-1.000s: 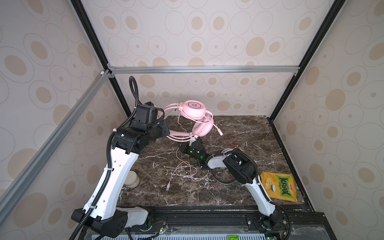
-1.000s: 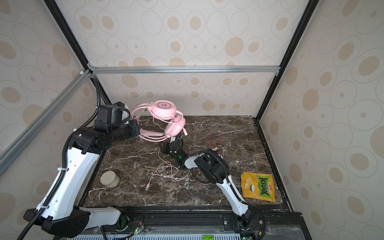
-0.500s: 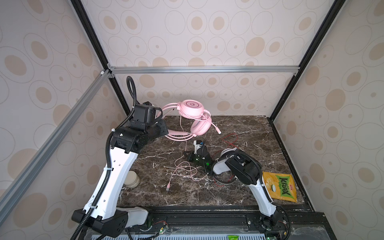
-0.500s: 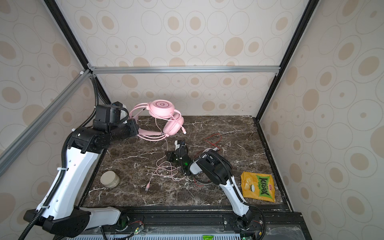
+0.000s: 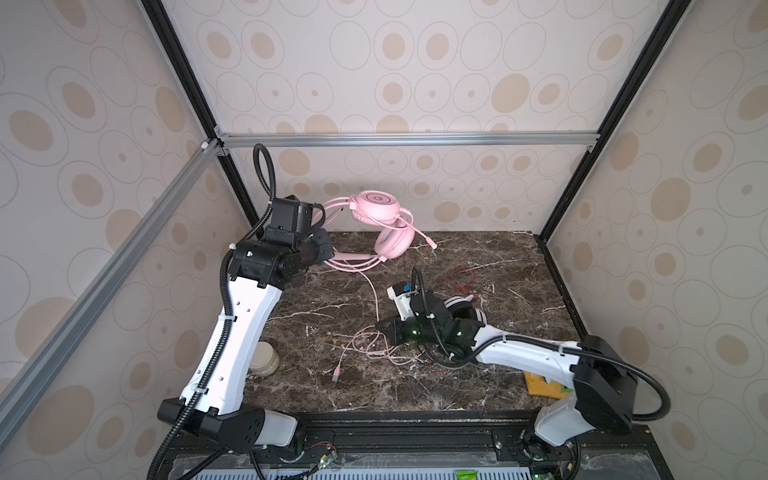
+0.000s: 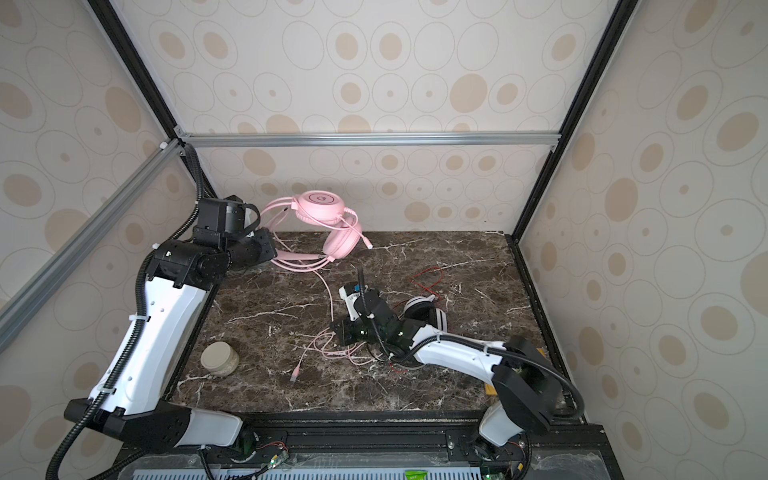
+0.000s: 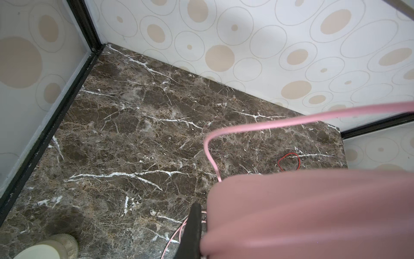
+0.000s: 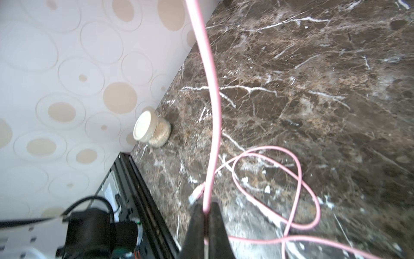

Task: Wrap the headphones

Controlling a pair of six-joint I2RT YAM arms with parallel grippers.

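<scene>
Standing close to the left edge of the marble counter (image 5: pixel 478 399), toward its front, a small cream-lidded jar (image 5: pixel 264 357) sits alone. Beyond it, near the far left corner, the left claw (image 5: pixel 322 249) is closed tight on the headband of the pink headset (image 5: pixel 376 205) and holds it clear of the counter, ear cups stacked one above the other and the boom mic jutting to the right; in the left wrist view the band fills the frame beside one black finger (image 7: pixel 192 228). The pink cable (image 5: pixel 376 299) drops from the headset toward the middle of the counter, where it lies in loose loops with its plug end free toward the front edge. There the right claw (image 5: pixel 384 328) is shut on the cable; the right wrist view shows the strand pinched between its two fingers (image 8: pixel 197 224). Just beyond the right arm lies the white-and-black headset (image 5: pixel 461 305), partly hidden by it, flat on the counter, its thin red cable (image 5: pixel 463 276) curling toward the far edge. A yellow packet (image 5: pixel 540 384) rests near the front right corner, half covered by the arm.
</scene>
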